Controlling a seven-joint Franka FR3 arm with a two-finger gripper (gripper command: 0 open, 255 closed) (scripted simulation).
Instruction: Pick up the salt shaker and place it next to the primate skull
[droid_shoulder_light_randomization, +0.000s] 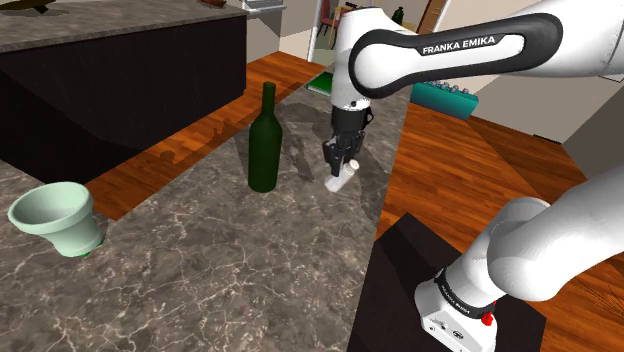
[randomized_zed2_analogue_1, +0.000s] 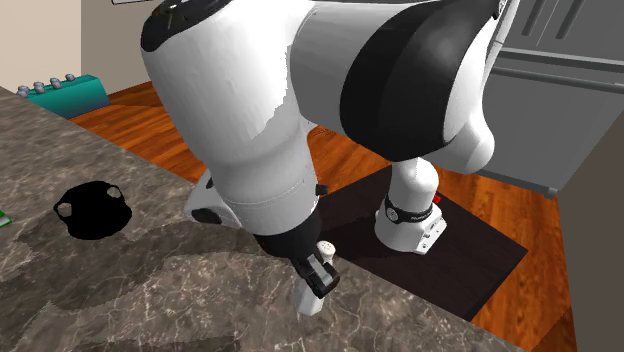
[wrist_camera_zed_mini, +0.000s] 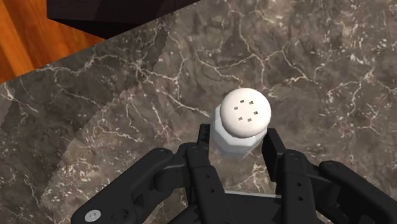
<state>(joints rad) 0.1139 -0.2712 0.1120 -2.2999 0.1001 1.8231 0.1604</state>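
Clamping the shaker (wrist_camera_zed_mini: 245, 114) from both sides, the gripper (wrist_camera_zed_mini: 239, 132) sits low at the counter (droid_shoulder_light_randomization: 200, 260) near the bottle (droid_shoulder_light_randomization: 264, 140); lift straight and slowly, since the shaker leans and could slip.

Black fingers (wrist_camera_zed_mini: 275, 149) tight on salt shaker (wrist_camera_zed_mini: 245, 114)

One white shaker (wrist_camera_zed_mini: 245, 121), one green bottle (droid_shoulder_light_randomization: 265, 140), one pale bowl (droid_shoulder_light_randomization: 58, 218), one black skull (randomized_zed2_analogue_1: 92, 210).

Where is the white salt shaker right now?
Shoulder view's middle: the salt shaker is clasped in the claw, right of the dark green bottle, over the marble counter.
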